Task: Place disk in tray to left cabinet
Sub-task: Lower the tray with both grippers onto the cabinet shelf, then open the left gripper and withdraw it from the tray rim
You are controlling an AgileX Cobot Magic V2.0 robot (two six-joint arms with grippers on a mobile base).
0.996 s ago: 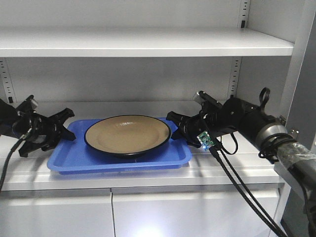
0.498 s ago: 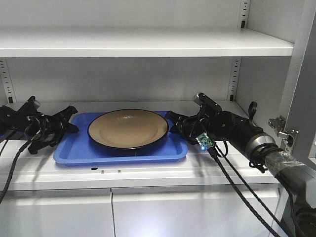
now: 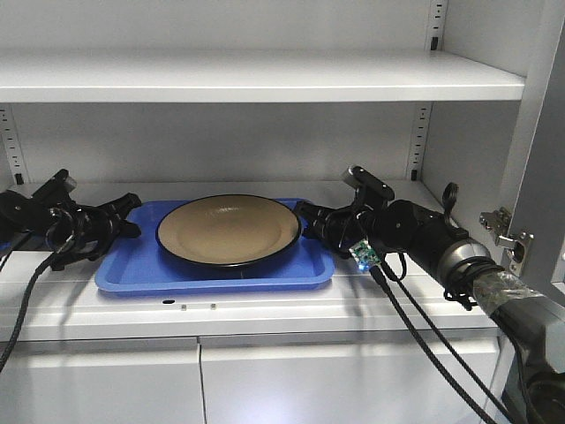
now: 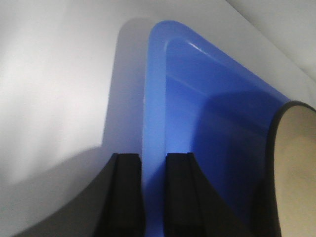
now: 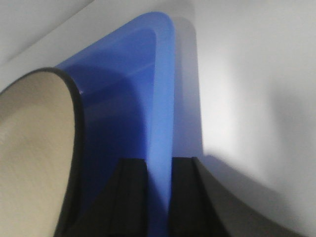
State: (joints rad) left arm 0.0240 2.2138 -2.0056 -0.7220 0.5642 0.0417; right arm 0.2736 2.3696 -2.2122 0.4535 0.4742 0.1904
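Observation:
The tan disk point(image 3: 229, 230) with its black rim lies in the blue tray point(image 3: 132, 265), which rests on the middle shelf point(image 3: 265, 305) of the left cabinet. My left gripper point(image 3: 124, 216) is shut on the tray's left rim point(image 4: 155, 98), one finger on each side of it. My right gripper point(image 3: 309, 221) is shut on the right rim point(image 5: 163, 89) the same way. The left wrist view has the disk's edge point(image 4: 298, 168) at the right. In the right wrist view the disk point(image 5: 29, 148) is at the left.
An upper white shelf point(image 3: 265, 75) runs above the tray. The grey cabinet door point(image 3: 543, 159) with a hinge point(image 3: 505, 231) stands open at the right, close to my right arm. Closed lower doors point(image 3: 203, 380) are below. Cables hang from the right arm point(image 3: 424, 344).
Over the last second both grippers carried the tray with the disk deeper onto the shelf and set it flat. Since half a second ago almost nothing has moved.

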